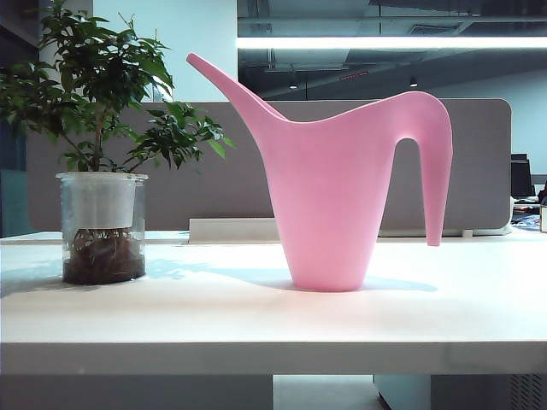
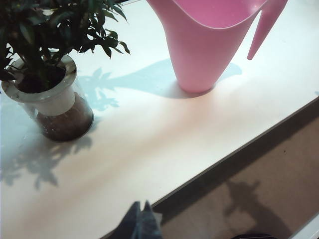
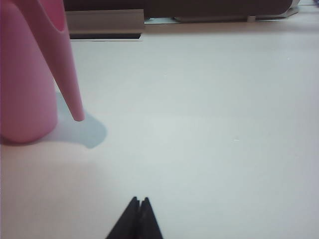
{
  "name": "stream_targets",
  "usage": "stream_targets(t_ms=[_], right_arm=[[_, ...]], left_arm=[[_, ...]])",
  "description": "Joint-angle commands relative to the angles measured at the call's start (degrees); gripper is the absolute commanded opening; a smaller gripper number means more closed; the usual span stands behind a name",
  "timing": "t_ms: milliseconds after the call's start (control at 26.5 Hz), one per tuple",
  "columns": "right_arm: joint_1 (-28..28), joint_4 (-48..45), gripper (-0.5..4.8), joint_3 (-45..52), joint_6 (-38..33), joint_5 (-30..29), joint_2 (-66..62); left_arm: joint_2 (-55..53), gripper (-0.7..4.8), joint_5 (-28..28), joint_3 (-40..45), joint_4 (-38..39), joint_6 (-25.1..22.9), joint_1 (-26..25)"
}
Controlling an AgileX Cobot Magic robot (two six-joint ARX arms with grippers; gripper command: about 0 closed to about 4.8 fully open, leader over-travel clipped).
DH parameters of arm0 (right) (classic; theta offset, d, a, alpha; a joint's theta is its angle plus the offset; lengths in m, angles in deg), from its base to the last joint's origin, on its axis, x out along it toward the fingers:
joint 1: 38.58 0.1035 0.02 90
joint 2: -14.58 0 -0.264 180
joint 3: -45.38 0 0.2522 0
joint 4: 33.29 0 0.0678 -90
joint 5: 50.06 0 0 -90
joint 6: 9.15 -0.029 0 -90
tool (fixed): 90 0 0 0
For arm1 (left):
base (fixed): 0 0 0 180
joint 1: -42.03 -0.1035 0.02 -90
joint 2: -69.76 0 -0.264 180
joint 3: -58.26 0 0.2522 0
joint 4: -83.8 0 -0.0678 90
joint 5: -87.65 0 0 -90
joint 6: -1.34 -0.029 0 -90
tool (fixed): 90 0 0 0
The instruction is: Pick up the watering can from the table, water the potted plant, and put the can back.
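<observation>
Exterior view: the pink watering can (image 1: 329, 192) is seen standing upright on the white worktop (image 1: 256, 320), near the middle, spout pointing up toward the potted plant (image 1: 101, 145), arched handle on the far side from it. The plant is set at the left end of the worktop, well apart from the can, in a clear pot with dark roots showing. A grey divider panel (image 1: 479, 162) is seen behind. No arm or hand is visible here

Left wrist view: the left hand (image 2: 141, 219) is held above the near edge of the worktop (image 2: 149, 149), fingertips pressed together, nothing gripped. The potted plant (image 2: 47, 64) and the watering can (image 2: 204, 50) are seen beyond it, untouched, shadows cast on the worktop

Right wrist view: the right hand (image 3: 137, 219) is held low over the worktop (image 3: 209, 124), fingertips together, closed on nothing. The watering can (image 3: 27, 74) is seen off to one side, handle tip hanging just above the surface
</observation>
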Motion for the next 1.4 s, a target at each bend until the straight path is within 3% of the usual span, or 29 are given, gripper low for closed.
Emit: stream_targets(t_ms=[38, 151, 189, 226, 339, 453, 528, 566, 603, 679, 717, 792, 905, 1018, 1131, 1169, 1282, 1395], right_arm=[[0.0, -0.8, -0.05, 0.4, -0.3, -0.2, 0.1], [0.0, -1.0, -0.06, 0.4, -0.2, 0.0, 0.1], [0.0, -1.6, -0.06, 0.4, -0.3, 3.5, 0.0], [0.0, -2.0, -0.06, 0.4, -1.6, 5.1, 0.0], [0.0, -5.2, -0.06, 0.4, -9.2, 2.6, 0.0], [0.1, -17.5, 0.22, 0.0, -19.5, 1.3, 0.0], [0.1, -28.4, 0.9, -1.2, -20.0, 1.4, 0.0], [0.1, -30.2, 0.9, -2.2, -19.9, 2.0, -0.2], [0.0, -29.6, 0.89, -3.8, -19.1, 2.3, -0.7], [-0.1, -22.8, 0.89, -8.9, -9.6, 1.8, -2.8], [0.2, -16.7, 0.84, -13.9, 5.3, 1.9, -6.4], [0.2, -17.2, 0.84, -18.3, 16.2, 5.5, -13.3], [0.2, -24.0, 0.85, -18.9, 13.6, 11.6, -21.8], [1.6, -27.2, 0.85, -18.8, 8.6, 12.0, -29.2], [6.4, -32.4, 0.85, -17.8, 4.6, 17.0, -36.0], [12.4, -38.3, 0.85, -16.5, 4.4, 24.0, -40.3], [27.4, -48.2, 0.86, -14.1, 4.1, 36.0, -47.5], [35.3, -53.9, 0.92, -13.7, 4.0, 43.5, -54.2]], left_arm=[[0.0, -0.05, 0.1, -0.2, -0.5, -0.4, 0.0], [0.0, -0.05, 0.1, -0.2, -0.5, -0.4, 0.0], [0.0, -0.05, 0.1, -0.2, -0.5, -0.4, 0.0], [0.0, -0.05, 0.1, -0.2, -0.5, -0.4, 0.0], [0.0, -0.05, 0.1, -0.2, -0.5, -0.4, 0.0], [0.0, -0.05, 0.1, -0.2, -0.5, -0.4, 0.0], [0.1, -0.05, 0.1, -0.2, -0.5, -0.4, 0.0], [0.0, -0.05, 0.1, -0.2, -0.5, -0.4, 0.0], [0.0, -0.05, 0.1, -0.2, -0.5, -0.4, 0.0], [0.0, -0.05, 0.1, -0.2, -0.5, -0.4, 0.0], [0.0, -0.05, 0.1, -0.2, -0.5, -0.4, 0.0], [0.0, -0.05, 0.1, -0.2, -0.5, -0.4, 0.0], [0.0, -0.05, 0.1, -0.2, -0.5, -0.4, 0.0], [0.1, -0.05, 0.3, -0.2, -0.5, -0.4, 0.0], [0.1, -0.05, 0.1, -0.2, -0.6, -0.4, 0.0], [0.1, -0.05, 0.1, -0.2, -0.5, -0.4, 0.0], [0.1, -0.05, 0.2, -0.2, -0.5, -0.4, 0.0], [0.1, -0.05, 0.2, -0.2, -0.5, -0.4, 0.0]])
